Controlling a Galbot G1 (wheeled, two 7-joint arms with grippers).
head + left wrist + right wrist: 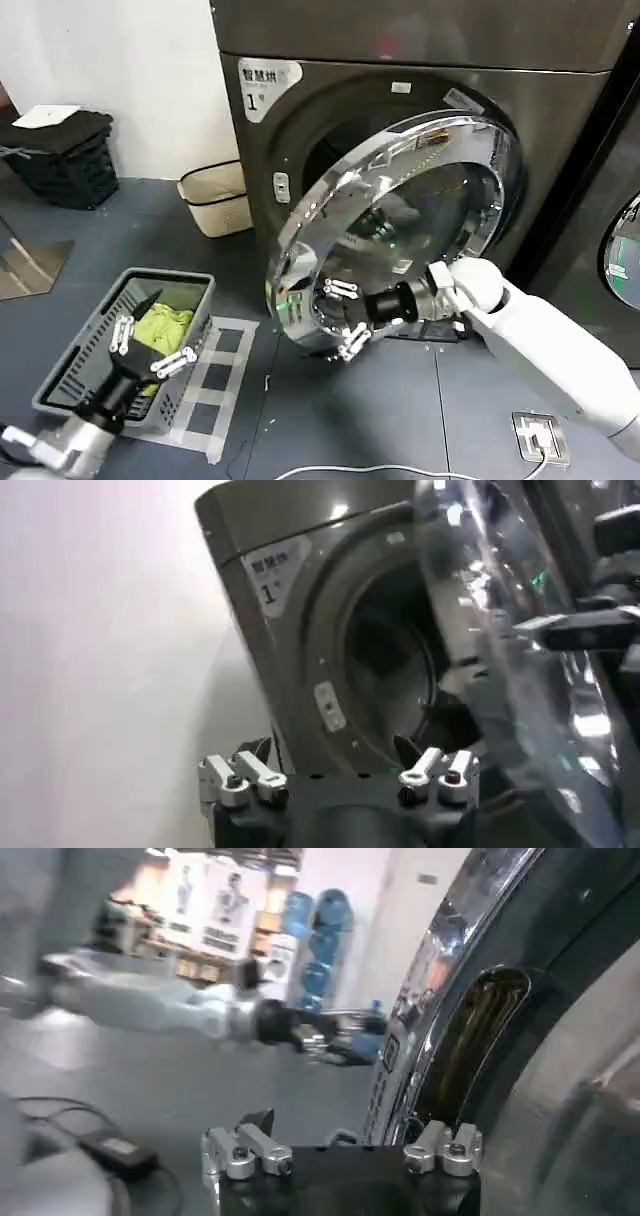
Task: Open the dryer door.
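The dryer door (400, 225) already stands swung well out from the drum opening (340, 150), so the task looks largely done, with perhaps a little more swing left. The right gripper (345, 318) is at the door's lower rim, fingers spread open. The left gripper (150, 345) waits well to the door's left over the laundry basket (70, 375), fingers also open.

A dark grey-blue floor (400, 410) runs up to a plain white wall (130, 60) at the back left. Against that wall stands a black plastic crate (65, 160) with a white sheet of paper (45, 115) on top. A cream fabric bag (215, 198) leans near the wall's base. A grid of light tape strips marks the floor, and a white cable (350, 470) trails along its near edge beside a silver floor socket plate (540, 438).
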